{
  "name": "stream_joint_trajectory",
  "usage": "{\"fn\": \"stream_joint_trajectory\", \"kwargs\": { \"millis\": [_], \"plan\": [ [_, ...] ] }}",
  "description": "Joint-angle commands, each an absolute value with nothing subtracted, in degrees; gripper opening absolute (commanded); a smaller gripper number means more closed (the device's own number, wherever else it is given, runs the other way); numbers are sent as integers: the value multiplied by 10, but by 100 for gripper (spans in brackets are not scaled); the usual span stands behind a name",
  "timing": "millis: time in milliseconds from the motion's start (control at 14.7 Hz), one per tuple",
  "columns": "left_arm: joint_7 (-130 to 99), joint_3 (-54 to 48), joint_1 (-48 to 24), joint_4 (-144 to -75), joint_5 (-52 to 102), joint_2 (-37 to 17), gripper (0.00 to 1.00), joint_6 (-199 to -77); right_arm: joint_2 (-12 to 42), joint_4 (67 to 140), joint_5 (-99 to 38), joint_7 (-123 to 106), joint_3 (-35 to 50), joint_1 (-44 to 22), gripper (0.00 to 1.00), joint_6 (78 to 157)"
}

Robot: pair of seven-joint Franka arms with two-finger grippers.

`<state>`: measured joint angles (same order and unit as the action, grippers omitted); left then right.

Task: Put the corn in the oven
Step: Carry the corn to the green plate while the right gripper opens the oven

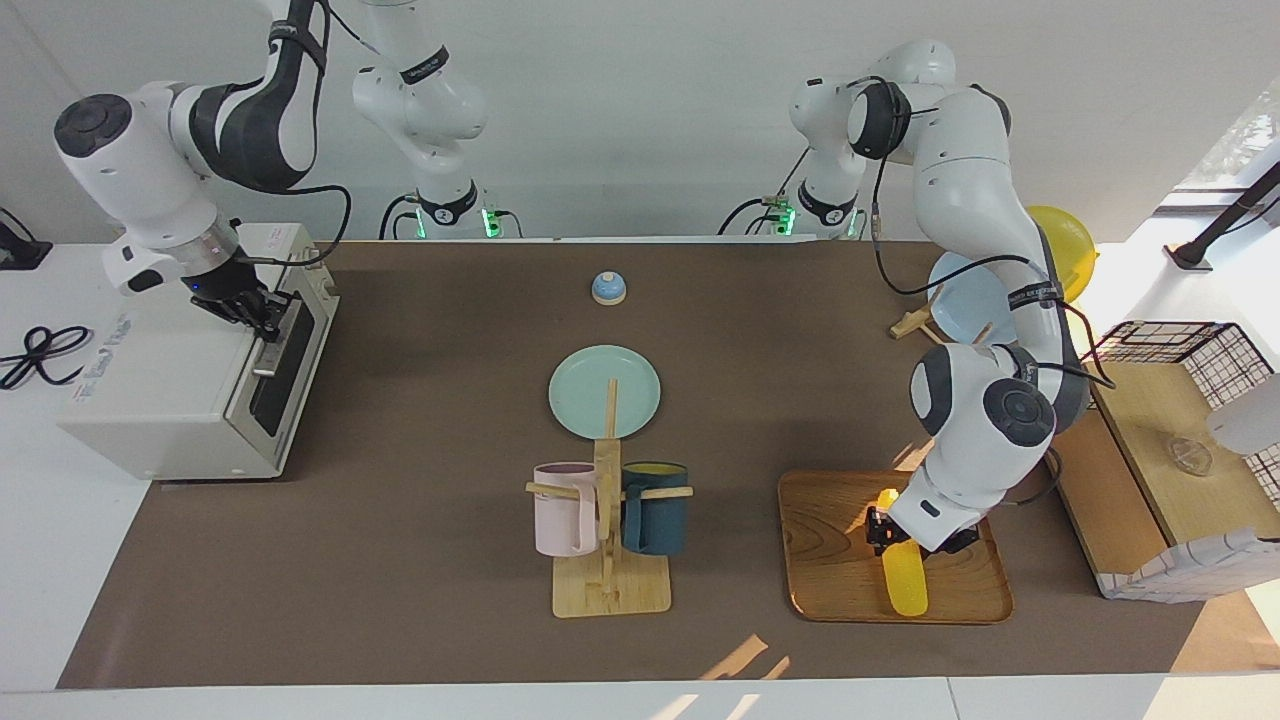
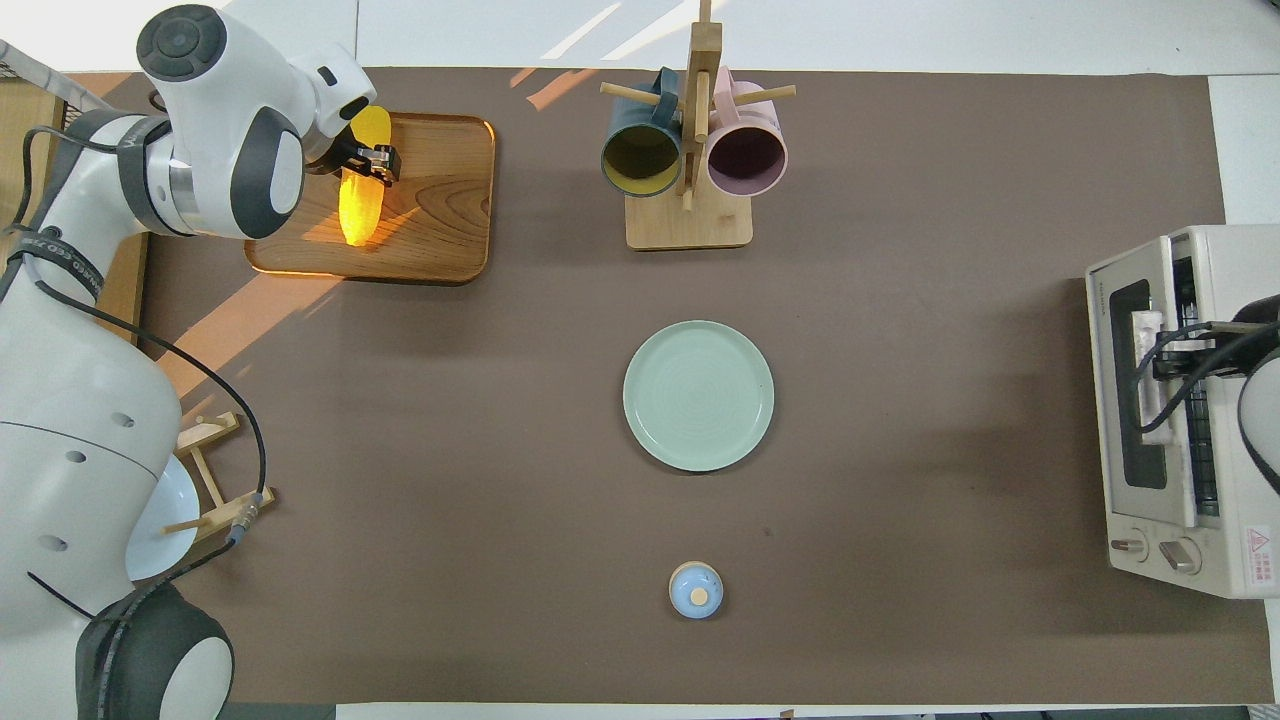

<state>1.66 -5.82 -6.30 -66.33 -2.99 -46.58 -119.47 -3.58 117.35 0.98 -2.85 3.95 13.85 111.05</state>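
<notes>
The corn (image 1: 904,580) lies on the wooden tray (image 1: 830,560) toward the left arm's end of the table (image 1: 420,560), and the left hand (image 1: 880,528) is clamped around its middle. The overhead view shows the black fingers (image 2: 381,160) across the cob, which the facing view half hides under the wrist. At the right arm's end stands the oven (image 1: 190,390), its door closed; the right hand (image 1: 262,322) is closed on the bar handle (image 1: 270,352), clear from both views.
</notes>
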Motion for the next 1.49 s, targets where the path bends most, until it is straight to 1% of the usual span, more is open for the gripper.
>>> {"fn": "stream_joint_trajectory", "kwargs": {
  "millis": [0,136,271,407,543,611,679,882,950,1018,1154,1221,1289,1425],
  "plan": [
    [12,-51,-64,-664,24,-406,0,-1151,10,1227,1,18,41,98,0,1221],
    [-16,-50,-66,-701,46,-337,0,-1093,32,1230,1,23,41,87,0,1253],
    [-74,-52,-90,-799,45,-240,0,-1074,34,1252,1,23,41,78,0,1289],
    [-121,-54,-119,-881,46,-173,0,-1073,48,1268,1,21,42,71,0,1318],
    [-162,-54,-168,-954,52,-122,0,-1073,65,1273,1,23,42,70,0,1333],
    [-191,-54,-199,-991,63,-103,0,-1079,73,1274,0,23,42,69,0,1339],
    [-216,-54,-226,-1011,68,-93,0,-1090,82,1274,-3,24,43,69,0,1344],
    [-288,-54,-310,-1105,78,-55,0,-1181,104,1273,-37,30,44,51,0,1367],
    [-309,-54,-338,-1131,78,-54,0,-1218,104,1271,-37,42,44,47,0,1366],
    [-342,-54,-365,-1141,78,-62,0,-1252,105,1268,-37,52,46,47,0,1362],
    [-377,-54,-402,-1143,78,-93,0,-1324,105,1259,-40,69,52,40,0,1361],
    [-378,-54,-411,-1139,78,-111,0,-1351,105,1243,-49,77,53,26,0,1348],
    [-380,-54,-423,-1134,78,-129,0,-1379,103,1213,-52,87,52,8,0,1309],
    [-387,-51,-447,-1121,75,-167,0,-1411,103,1140,-52,91,52,8,0,1224]
  ]
}}
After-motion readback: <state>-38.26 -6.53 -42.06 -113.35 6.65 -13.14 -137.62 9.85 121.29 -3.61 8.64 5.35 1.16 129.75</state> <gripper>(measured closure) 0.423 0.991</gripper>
